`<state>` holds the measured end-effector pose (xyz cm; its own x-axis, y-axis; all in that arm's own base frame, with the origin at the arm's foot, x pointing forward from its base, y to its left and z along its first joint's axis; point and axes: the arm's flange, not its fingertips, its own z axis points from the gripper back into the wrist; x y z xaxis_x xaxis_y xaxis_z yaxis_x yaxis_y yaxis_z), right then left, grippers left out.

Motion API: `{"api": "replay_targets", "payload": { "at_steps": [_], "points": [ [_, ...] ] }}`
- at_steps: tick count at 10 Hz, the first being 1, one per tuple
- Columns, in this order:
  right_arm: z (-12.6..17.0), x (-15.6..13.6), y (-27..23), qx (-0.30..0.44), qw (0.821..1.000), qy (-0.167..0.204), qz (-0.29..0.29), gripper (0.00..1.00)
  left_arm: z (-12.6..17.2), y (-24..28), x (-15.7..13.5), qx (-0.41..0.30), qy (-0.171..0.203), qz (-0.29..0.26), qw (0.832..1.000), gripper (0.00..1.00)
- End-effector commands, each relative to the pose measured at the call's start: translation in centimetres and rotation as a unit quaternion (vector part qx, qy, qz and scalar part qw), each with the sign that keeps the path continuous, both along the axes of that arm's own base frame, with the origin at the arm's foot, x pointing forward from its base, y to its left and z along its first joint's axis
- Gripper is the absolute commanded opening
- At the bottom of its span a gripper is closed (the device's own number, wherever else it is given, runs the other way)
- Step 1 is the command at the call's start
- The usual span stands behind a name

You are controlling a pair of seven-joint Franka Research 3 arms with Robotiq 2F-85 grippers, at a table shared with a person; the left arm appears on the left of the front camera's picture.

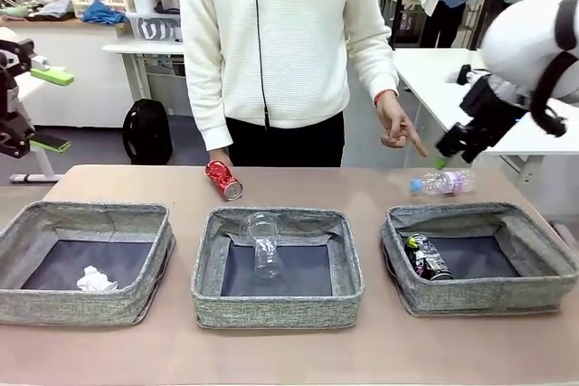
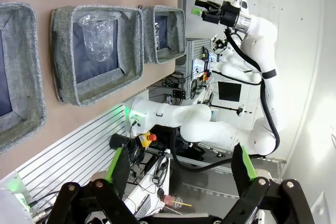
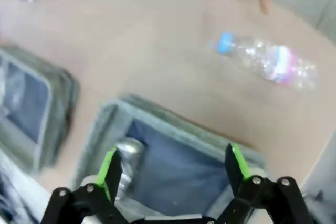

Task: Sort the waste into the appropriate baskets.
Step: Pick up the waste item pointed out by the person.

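Three grey baskets stand in a row. The left basket (image 1: 81,306) holds a white paper ball (image 1: 95,279). A crushed clear cup (image 1: 262,246) lies in the middle basket (image 1: 276,306), and the right basket (image 1: 479,296) holds a dark printed can (image 1: 425,258). Behind them on the table lie a red can (image 1: 223,180) and a small pink-labelled bottle (image 1: 441,183). My right gripper (image 1: 450,151) hangs open above that bottle (image 3: 270,61) and the right basket (image 3: 173,129). At the far left my left gripper (image 1: 52,110) is raised and open, off the table.
A person in a white sweater stands at the far side, one hand (image 1: 398,128) pointing down toward the small bottle. The left wrist view shows the middle basket (image 2: 134,51), the right basket (image 2: 178,30) and the right arm's gripper (image 2: 207,10) far off.
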<state>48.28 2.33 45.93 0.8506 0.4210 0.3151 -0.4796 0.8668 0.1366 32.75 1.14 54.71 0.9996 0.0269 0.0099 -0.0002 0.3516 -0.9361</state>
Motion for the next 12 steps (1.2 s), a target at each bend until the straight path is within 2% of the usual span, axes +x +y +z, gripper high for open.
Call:
{"api": "replay_targets", "payload": {
  "at_steps": [1, 2, 3, 4, 5, 6, 7, 9, 10, 11, 12],
  "points": [
    [0.7, 0.7, -3.1, -0.033, 0.928, -0.096, 0.358, 1.00, 0.1, 0.3, -0.2, 0.005, -0.007, -0.007, 1.000, 1.00],
    [0.6, 0.5, -3.5, -0.005, 0.907, -0.145, 0.396, 1.00, 0.1, 0.3, -0.2, 0.005, -0.007, -0.007, 1.000, 1.00],
    [0.4, 1.1, -3.4, 0.032, 0.931, -0.155, 0.328, 1.00, 0.1, 0.3, -0.2, 0.005, -0.007, -0.007, 1.000, 1.00],
    [-0.2, 2.9, -2.8, -0.032, 0.987, -0.120, 0.101, 1.00, 0.1, 0.3, -0.2, 0.005, -0.007, -0.007, 1.000, 1.00],
    [-0.8, 3.6, -2.5, -0.063, 0.986, -0.088, 0.130, 1.00, 0.1, 0.3, -0.2, 0.005, -0.007, -0.007, 1.000, 1.00],
    [-1.7, 4.2, -3.2, -0.091, 0.984, -0.035, 0.149, 1.00, 0.1, 0.3, -0.2, 0.005, -0.007, -0.007, 1.000, 1.00],
    [0.3, 2.1, -3.5, -0.048, 0.977, -0.109, 0.176, 1.00, 0.1, 0.3, -0.2, 0.005, -0.007, -0.007, 1.000, 1.00],
    [0.3, 2.1, -3.5, -0.048, 0.977, -0.109, 0.176, 1.00, 0.1, 0.3, -0.2, 0.005, -0.007, -0.007, 1.000, 1.00],
    [-1.1, 3.1, -3.4, -0.062, 0.981, -0.089, 0.162, 1.00, 0.1, 0.3, -0.2, 0.005, -0.007, -0.007, 1.000, 1.00],
    [-1.9, 5.7, -3.4, -0.139, 0.959, -0.129, 0.209, 1.00, 0.1, 0.3, -0.2, 0.005, -0.007, -0.007, 1.000, 1.00],
    [-2.8, 7.4, -3.6, -0.182, 0.931, -0.134, 0.287, 1.00, 0.1, 0.3, -0.2, 0.005, -0.007, -0.007, 1.000, 1.00]
  ]
}}
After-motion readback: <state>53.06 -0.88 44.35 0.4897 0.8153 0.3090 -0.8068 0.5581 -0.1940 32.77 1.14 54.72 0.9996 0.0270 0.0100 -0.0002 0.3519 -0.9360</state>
